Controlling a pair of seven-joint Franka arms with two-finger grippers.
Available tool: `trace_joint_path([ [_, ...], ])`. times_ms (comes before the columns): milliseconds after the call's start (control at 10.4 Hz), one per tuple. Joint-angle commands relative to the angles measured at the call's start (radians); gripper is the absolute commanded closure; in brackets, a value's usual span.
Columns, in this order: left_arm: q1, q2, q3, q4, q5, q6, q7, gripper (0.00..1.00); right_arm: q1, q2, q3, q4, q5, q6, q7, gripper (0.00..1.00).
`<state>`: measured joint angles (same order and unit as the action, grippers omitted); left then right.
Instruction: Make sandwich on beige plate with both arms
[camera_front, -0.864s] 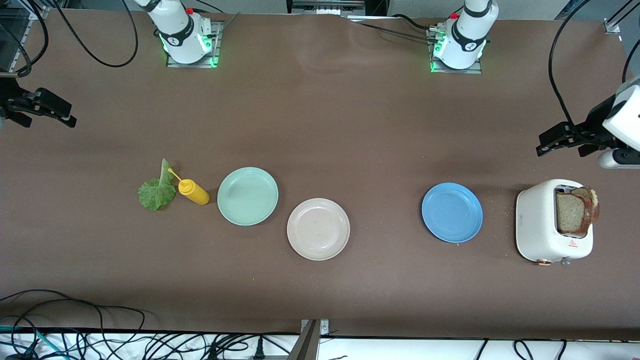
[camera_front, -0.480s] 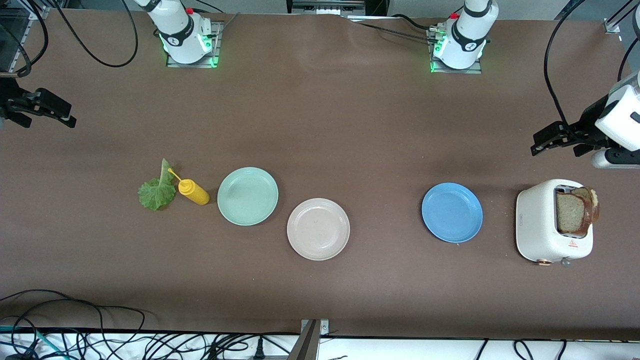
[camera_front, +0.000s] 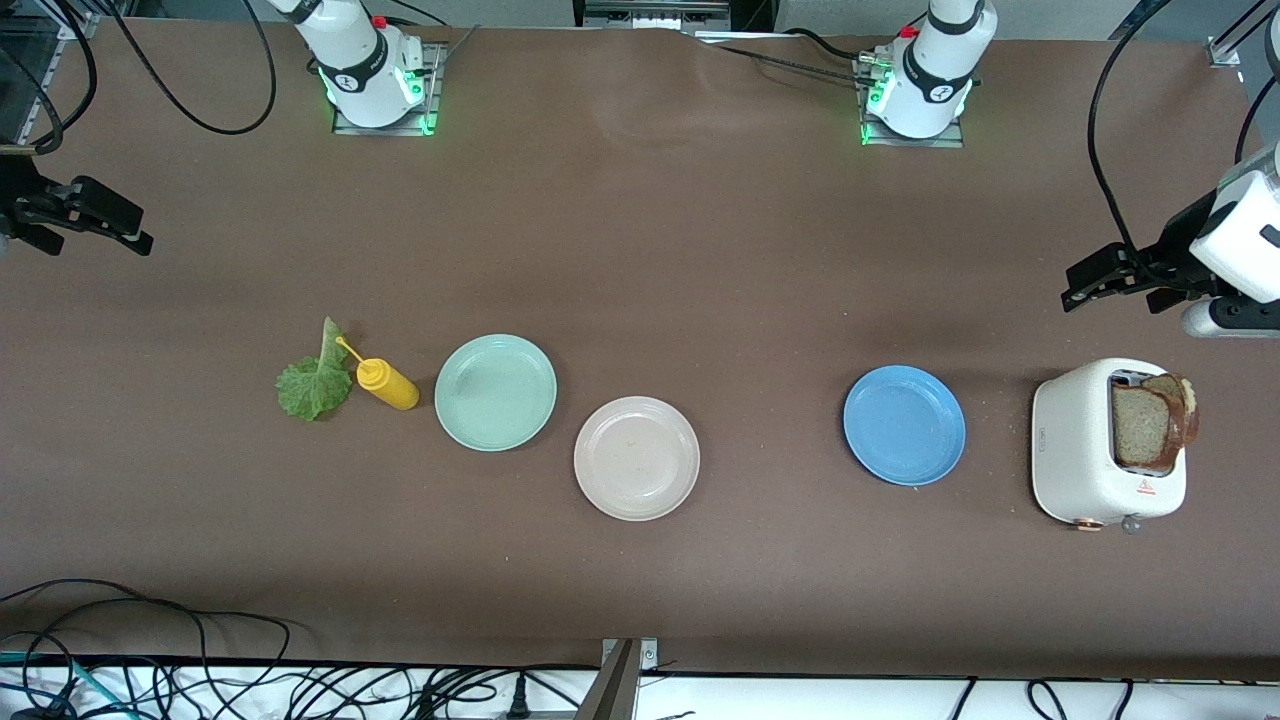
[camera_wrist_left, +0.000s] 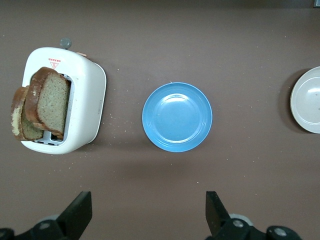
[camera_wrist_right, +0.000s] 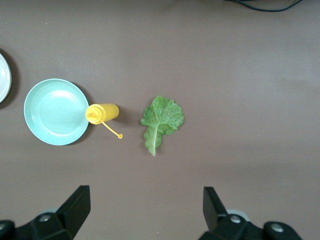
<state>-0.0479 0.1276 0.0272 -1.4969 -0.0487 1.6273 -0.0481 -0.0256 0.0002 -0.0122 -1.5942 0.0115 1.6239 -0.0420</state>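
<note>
The beige plate (camera_front: 636, 458) lies empty near the table's middle; its edge shows in the left wrist view (camera_wrist_left: 307, 100). Two brown bread slices (camera_front: 1150, 424) stand in a white toaster (camera_front: 1085, 450) at the left arm's end, also in the left wrist view (camera_wrist_left: 42, 102). A green lettuce leaf (camera_front: 314, 380) lies flat at the right arm's end, also in the right wrist view (camera_wrist_right: 161, 120). My left gripper (camera_front: 1095, 280) is open and empty, up over the table above the toaster. My right gripper (camera_front: 110, 225) is open and empty, up over the table's right-arm end.
A mint-green plate (camera_front: 495, 392) lies beside the beige plate, toward the right arm's end. A yellow squeeze bottle (camera_front: 388, 383) lies on its side between that plate and the lettuce. A blue plate (camera_front: 904, 425) lies between the beige plate and the toaster. Cables run along the table's near edge.
My left gripper has not moved since the last earlier picture. The right arm has not moved.
</note>
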Motion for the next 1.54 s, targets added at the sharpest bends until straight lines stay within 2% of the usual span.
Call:
trace_joint_path([
  [0,-0.006,0.012,0.008,0.024,-0.016,-0.021,-0.001,0.0,-0.008,0.0,0.005,0.014,0.016,-0.007,-0.001,0.0],
  [1440,-0.001,0.023,0.01,0.029,-0.007,-0.021,0.004,0.0,-0.011,0.007,0.001,0.016,0.015,0.01,-0.002,0.0],
])
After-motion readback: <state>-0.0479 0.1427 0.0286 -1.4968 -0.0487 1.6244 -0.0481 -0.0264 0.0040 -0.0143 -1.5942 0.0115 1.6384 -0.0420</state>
